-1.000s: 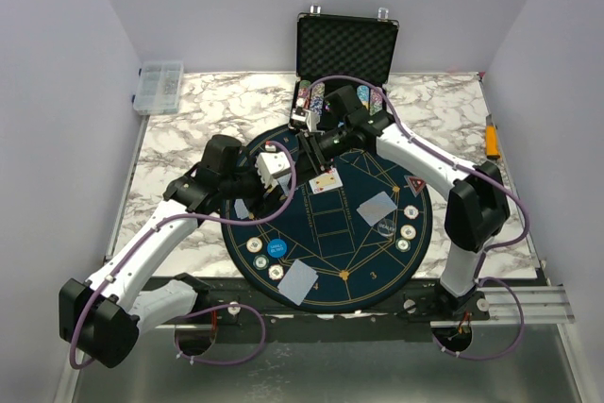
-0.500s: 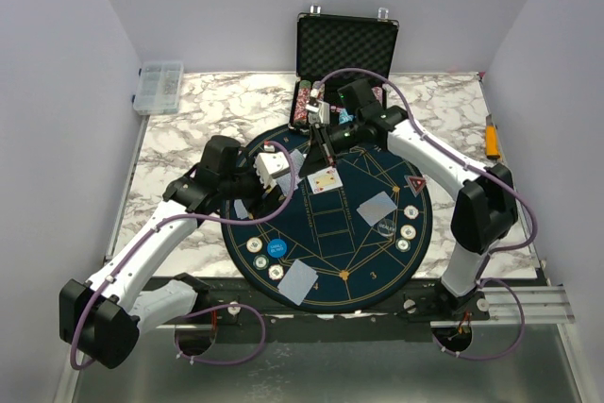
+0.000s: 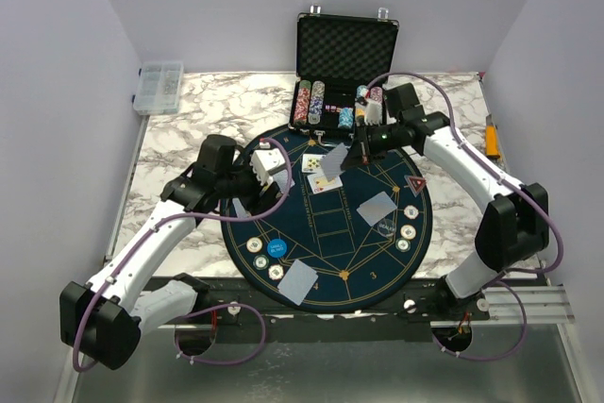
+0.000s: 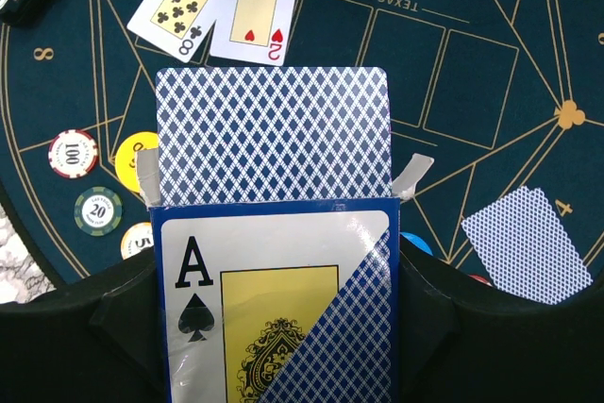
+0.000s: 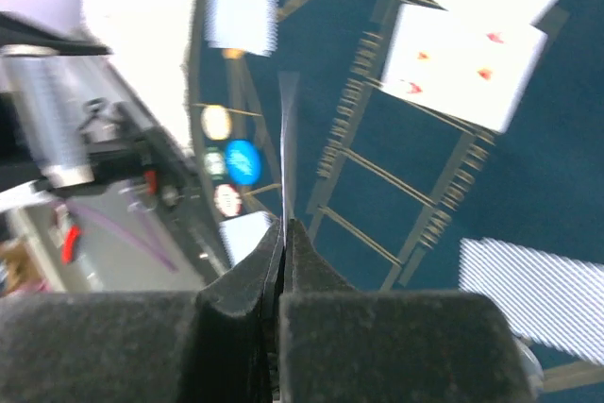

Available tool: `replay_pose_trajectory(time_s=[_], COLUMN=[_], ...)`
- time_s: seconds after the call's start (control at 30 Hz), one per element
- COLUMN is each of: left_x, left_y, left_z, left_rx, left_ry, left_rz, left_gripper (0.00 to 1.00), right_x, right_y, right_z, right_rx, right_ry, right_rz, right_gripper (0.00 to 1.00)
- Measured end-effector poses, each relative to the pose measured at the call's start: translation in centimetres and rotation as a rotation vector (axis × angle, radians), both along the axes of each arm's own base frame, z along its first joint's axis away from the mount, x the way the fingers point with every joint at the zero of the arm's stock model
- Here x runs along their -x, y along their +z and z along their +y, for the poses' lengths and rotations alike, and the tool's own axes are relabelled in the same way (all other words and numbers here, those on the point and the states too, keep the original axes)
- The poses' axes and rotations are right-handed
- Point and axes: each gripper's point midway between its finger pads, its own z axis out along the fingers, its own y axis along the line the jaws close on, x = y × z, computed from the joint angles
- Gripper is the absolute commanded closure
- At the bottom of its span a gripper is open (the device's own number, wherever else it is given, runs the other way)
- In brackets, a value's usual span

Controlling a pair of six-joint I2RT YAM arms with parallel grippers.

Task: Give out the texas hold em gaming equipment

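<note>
Card [image 5: 287, 139] edge-on in clamped right hand [image 5: 284, 233]

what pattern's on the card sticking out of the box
The card shows a blue-and-white diamond lattice back, clearest in the left wrist view.

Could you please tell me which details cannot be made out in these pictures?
1. Face of the held card: edge-on in the right pincer, right wrist view; top view shows only its back.
2. Face-up cards: blurred and washed out, right wrist view.
3. Values of the chips in the case: too small, top view.
4. Card box: bottom edge cuts it off, left wrist view.
</note>
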Motion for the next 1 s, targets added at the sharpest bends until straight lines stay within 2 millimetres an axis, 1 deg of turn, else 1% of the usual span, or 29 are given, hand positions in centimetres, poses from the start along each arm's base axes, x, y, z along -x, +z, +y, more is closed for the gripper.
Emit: replay_pose_trajectory(time_s=[0.13,0.3,0.37,0.43,0.5,0.6,0.73,0.87,1.0], left_x=[-0.2,-0.2,-0.2,-0.1,-0.1,-0.2,-0.2,-0.1,-0.1], left_y=[0.1,0.2,0.2,0.3,0.4,0.5,0.2,0.1,0.2], left_z=[0.2,0.3,0.4,0.5,0.6,0.7,0.9,0.9,1.1], left_rx=[0.005,0.012,0.014,0.016,0.018,0.020,0.018,0.017,0.019], left_ry=[0.014,0.024,0.030,0.033,0.036,0.041,0.045,0.047,0.052], left_rz=[0.002,0.005,0.005,0.002,-0.001,-0.006,-0.001,0.001,-0.004], left_gripper=[1.00,1.00,1.00,1.00,1.00,1.00,1.00,1.00,1.00], right_x=[-0.9,-3.2,-4.0,-4.0,-3.9,-3.1,-1.8,-1.2,-0.8], right_y=[-3.7,-7.2,-8.5,-9.3,-9.6,-10.1,-11.2,-13.7,-14.8], right_z=[-3.4,-6.4,-7.4,-8.2,-8.7,-8.4,-7.0,-6.4,-5.1], right_rx=[0.212,0.466,0.556,0.638,0.715,0.828,0.929,0.982,0.939], right_ry=[-0.138,-0.254,-0.284,-0.298,-0.304,-0.275,-0.220,-0.185,-0.156], right_rz=[-0.011,-0.049,-0.066,-0.089,-0.138,-0.220,-0.290,-0.259,-0.201], right_gripper=[0.99,0.99,0.99,1.00,0.99,0.99,0.99,0.99,0.99])
